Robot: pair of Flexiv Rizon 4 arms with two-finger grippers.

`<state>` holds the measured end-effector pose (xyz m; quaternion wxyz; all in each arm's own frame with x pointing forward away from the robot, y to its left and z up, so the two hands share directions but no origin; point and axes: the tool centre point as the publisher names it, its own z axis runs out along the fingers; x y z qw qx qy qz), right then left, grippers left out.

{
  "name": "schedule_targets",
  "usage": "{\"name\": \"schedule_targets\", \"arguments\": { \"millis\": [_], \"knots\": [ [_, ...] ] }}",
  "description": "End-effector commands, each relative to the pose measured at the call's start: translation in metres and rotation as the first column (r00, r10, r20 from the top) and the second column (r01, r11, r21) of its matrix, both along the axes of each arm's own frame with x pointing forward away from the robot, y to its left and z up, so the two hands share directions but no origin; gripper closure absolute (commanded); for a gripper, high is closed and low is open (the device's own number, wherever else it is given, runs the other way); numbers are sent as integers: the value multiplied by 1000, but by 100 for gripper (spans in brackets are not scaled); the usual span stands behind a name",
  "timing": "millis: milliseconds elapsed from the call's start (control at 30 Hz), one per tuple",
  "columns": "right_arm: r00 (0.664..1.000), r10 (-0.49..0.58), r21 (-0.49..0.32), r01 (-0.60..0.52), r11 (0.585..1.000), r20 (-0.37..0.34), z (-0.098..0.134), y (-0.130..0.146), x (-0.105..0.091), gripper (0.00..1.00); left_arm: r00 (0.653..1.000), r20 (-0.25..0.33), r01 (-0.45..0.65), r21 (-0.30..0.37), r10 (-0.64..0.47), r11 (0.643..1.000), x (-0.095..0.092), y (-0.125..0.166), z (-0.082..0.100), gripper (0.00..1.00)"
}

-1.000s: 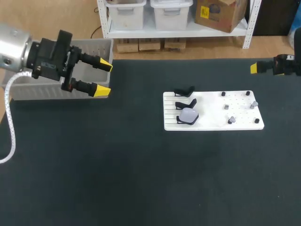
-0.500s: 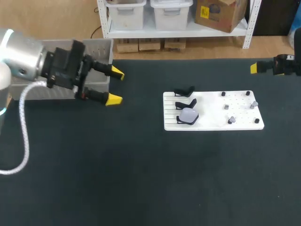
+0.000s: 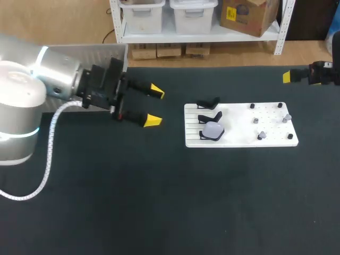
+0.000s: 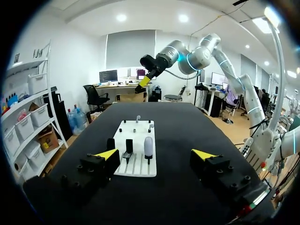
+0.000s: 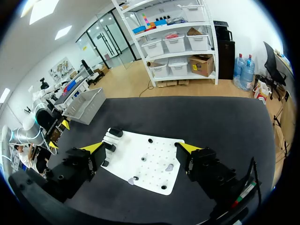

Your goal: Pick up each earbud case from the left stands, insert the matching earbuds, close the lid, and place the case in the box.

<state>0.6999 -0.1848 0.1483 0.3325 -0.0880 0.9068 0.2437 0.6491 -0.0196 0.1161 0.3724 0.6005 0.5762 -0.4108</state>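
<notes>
— How many cases?
— One case (image 3: pixel 213 129), pale and rounded, on the nearest of three black stands (image 3: pixel 208 102) at the left end of the white board (image 3: pixel 239 139). Three small grey bits (image 3: pixel 255 120) sit on its right half.
— Grippers?
— Two, both spread wide and holding nothing: left gripper (image 3: pixel 154 106) between box (image 3: pixel 101 52) and board, right gripper (image 5: pixel 140 147) at the table's far right.
</notes>
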Motion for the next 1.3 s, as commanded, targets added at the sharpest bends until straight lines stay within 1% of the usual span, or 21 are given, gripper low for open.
{"name": "schedule_targets", "arguments": {
  "millis": [33,267,300,367,400,433,500,533,567,733,833,1000,1167,1200,1267,1300],
  "knots": [
    [1000,-2,-3,2,1000,-1,1,0,-1,0,1000,0,3,-13,-3,1000,-1,-15,-11,0],
    [1000,-2,-3,2,1000,-1,1,0,-1,0,1000,-9,-12,-15,12,1000,-16,-35,-29,0],
    [1000,-2,-3,2,1000,-1,1,0,-1,0,1000,-8,-15,-12,15,1000,-17,-37,-32,1],
    [1000,-2,-3,2,1000,-1,1,0,-1,0,1000,-10,-17,-13,17,1000,-19,-40,-36,6],
    [1000,-2,-3,2,1000,-1,1,0,-1,0,1000,-13,-20,-15,20,1000,-20,-43,-39,10],
    [1000,-2,-3,2,1000,-1,1,0,-1,0,1000,-19,-22,-25,22,999,-20,-45,-41,11],
    [1000,-2,-3,2,1000,-1,1,0,-1,0,999,-20,-26,-23,25,999,-19,-48,-44,17],
    [1000,-2,-3,2,1000,-1,1,0,-1,0,999,-17,-28,-24,28,999,-18,-49,-45,17],
    [1000,-2,-3,2,1000,-1,1,0,-1,0,999,-16,-29,-25,29,999,-18,-50,-45,14],
    [1000,-2,-3,2,1000,-1,1,0,-1,0,1000,-7,-29,-5,29,1000,-15,-54,-52,9],
    [1000,-2,-3,2,1000,-1,1,0,-1,0,1000,-11,-26,5,26,1000,-11,-54,-58,13],
    [1000,-2,-3,2,1000,-1,1,0,-1,0,999,-25,-20,18,20,1000,-6,-57,-65,15],
    [1000,-2,-3,2,1000,-1,1,0,-1,0,999,-40,-13,12,14,1000,0,-63,-71,14],
    [1000,-2,-3,2,1000,-1,1,0,-1,0,999,-40,-12,13,13,1000,0,-65,-72,12],
    [1000,-2,-3,2,1000,-1,1,0,-1,0,999,-42,-12,18,12,1000,3,-67,-76,5],
    [1000,-2,-3,2,1000,-1,1,0,-1,0,999,-42,-11,19,12,1000,3,-68,-77,3]
  ]
}}
